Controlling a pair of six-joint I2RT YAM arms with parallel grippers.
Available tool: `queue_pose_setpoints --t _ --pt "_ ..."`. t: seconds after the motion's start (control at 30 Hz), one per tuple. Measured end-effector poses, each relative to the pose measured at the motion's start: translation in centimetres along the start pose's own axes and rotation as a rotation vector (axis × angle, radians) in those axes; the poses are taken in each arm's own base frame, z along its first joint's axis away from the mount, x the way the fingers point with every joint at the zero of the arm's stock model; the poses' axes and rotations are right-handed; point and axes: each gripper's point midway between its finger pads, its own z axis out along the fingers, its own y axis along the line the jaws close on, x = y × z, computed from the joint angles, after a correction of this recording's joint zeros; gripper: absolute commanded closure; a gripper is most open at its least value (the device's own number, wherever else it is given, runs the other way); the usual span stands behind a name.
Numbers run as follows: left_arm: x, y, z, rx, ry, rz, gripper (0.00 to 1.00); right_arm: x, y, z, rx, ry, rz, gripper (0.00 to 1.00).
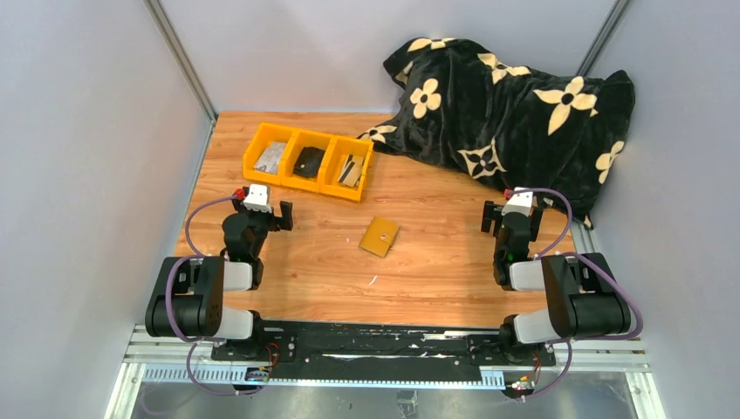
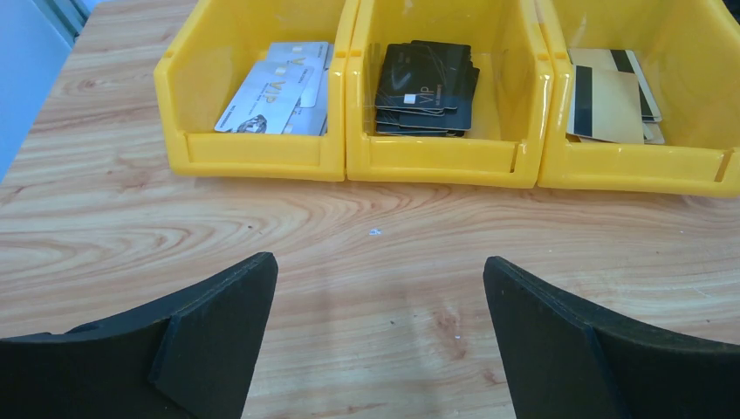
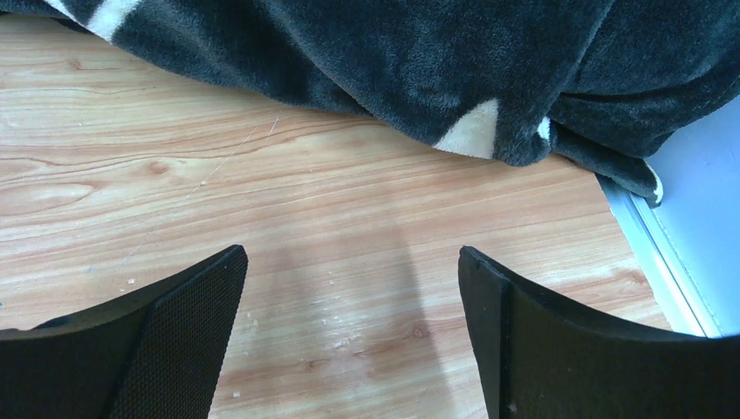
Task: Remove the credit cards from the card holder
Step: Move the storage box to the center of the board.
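- The card holder [image 1: 380, 236], a small mustard-yellow square, lies flat on the wooden table [image 1: 436, 284], about midway between the two arms and turned so that one corner points toward the near edge.
- From overhead it looks folded shut. Nothing touches it.
- The left gripper [image 2: 377, 288] sits well to the holder's left. Its jaws are spread wide over bare wood, and its black fingers [image 2: 218, 340] grasp nothing.
- The right gripper [image 3: 351, 279] sits well to the holder's right. It is likewise released, and its fingers [image 3: 174, 349] frame only bare tabletop.
- Beyond the left gripper stands a yellow three-compartment tray [image 2: 441, 166], near the back-left part of the table and apart from the holder.
- Its left compartment holds silver cards [image 2: 275, 87] marked "VIP".
- Its middle compartment holds a stack of black cards [image 2: 428, 83].
- Its right compartment holds tan cards [image 2: 611, 105], with black stripes showing on some.
- A black plush blanket [image 1: 515, 105] with cream flower shapes is heaped at the back right. Its lower edge rests on the wood just ahead of the right gripper.
- Pale grey walls [image 1: 87, 131] enclose the workspace on the left, back and right.
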Motion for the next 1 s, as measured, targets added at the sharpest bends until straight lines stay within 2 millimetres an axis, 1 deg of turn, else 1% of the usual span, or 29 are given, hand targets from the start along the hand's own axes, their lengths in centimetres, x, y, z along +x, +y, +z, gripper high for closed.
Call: queue_pose_setpoints --t 0.5,0.63,0.67,0.73,0.77,0.83,0.87,0.9,0.93,1.0 --pt "0.0 0.0 0.0 0.000 0.000 0.000 0.00 0.0 0.0 0.0 0.000 0.000 -0.001 0.05" --pt "-0.1 0.0 -0.1 0.000 0.003 -0.001 0.00 -0.4 0.4 0.0 -0.017 0.014 -0.036 0.05" --pt "-0.2 -0.1 -0.2 0.007 0.004 -0.001 0.00 -0.9 0.5 0.0 -0.024 0.027 -0.045 0.05" --pt "-0.8 -0.1 -0.4 0.022 0.001 -0.003 0.00 -3.8 1.0 0.6 -0.037 0.027 -0.036 0.05" --pt "-1.2 0.0 -0.4 0.031 0.002 -0.004 0.00 -5.6 1.2 0.7 -0.042 0.022 -0.018 0.05" --pt "-2.7 0.5 0.2 0.043 0.014 -0.004 0.00 -9.7 1.4 0.7 -0.059 -0.008 0.045 0.05" --pt "-3.3 0.7 0.5 0.046 0.017 -0.002 0.00 -11.2 1.6 0.3 -0.074 -0.019 0.077 0.05" --pt "-4.6 1.0 1.0 0.053 0.020 0.001 0.00 -12.5 1.8 -0.1 -0.092 -0.034 0.119 0.05" --pt "-5.4 1.2 1.3 0.055 0.018 0.003 0.00 -13.4 2.0 -0.6 -0.111 -0.049 0.165 0.05" --pt "-7.5 1.7 1.8 0.065 0.019 0.003 0.00 -14.6 2.3 -1.7 -0.139 -0.067 0.279 0.05"
